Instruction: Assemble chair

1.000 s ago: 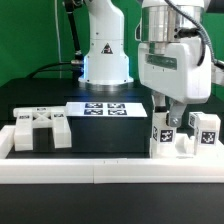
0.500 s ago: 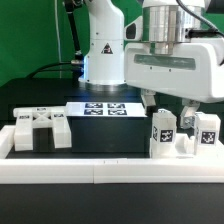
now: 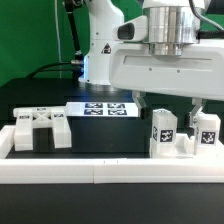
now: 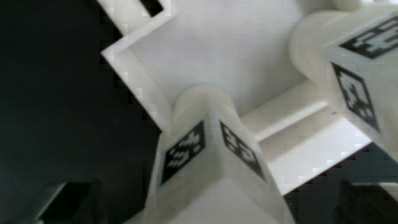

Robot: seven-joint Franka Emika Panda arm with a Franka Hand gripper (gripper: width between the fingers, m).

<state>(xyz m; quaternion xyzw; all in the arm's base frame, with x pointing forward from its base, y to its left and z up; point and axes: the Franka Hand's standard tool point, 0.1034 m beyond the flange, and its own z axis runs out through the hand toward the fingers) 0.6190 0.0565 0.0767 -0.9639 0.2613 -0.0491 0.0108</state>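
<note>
The chair's parts are white blocks with black-and-white tags. A slotted seat block (image 3: 40,130) lies at the exterior view's left. Two upright legs (image 3: 163,130) (image 3: 207,131) stand together on a low white piece at the exterior view's right. My gripper (image 3: 168,108) hangs open just over the nearer leg, one finger (image 3: 140,102) on each side of its top and not touching it. In the wrist view that leg (image 4: 214,140) rises straight toward the camera, with the other leg (image 4: 365,55) beside it. Nothing is held.
The marker board (image 3: 105,108) lies flat on the black table behind the parts. A long white border rail (image 3: 100,170) runs along the front. The arm's white base (image 3: 105,50) stands at the back.
The jaws went from closed on the nearer leg's top to spread wide, letting it go. The hand has stayed at the same height; the leg stays upright.
</note>
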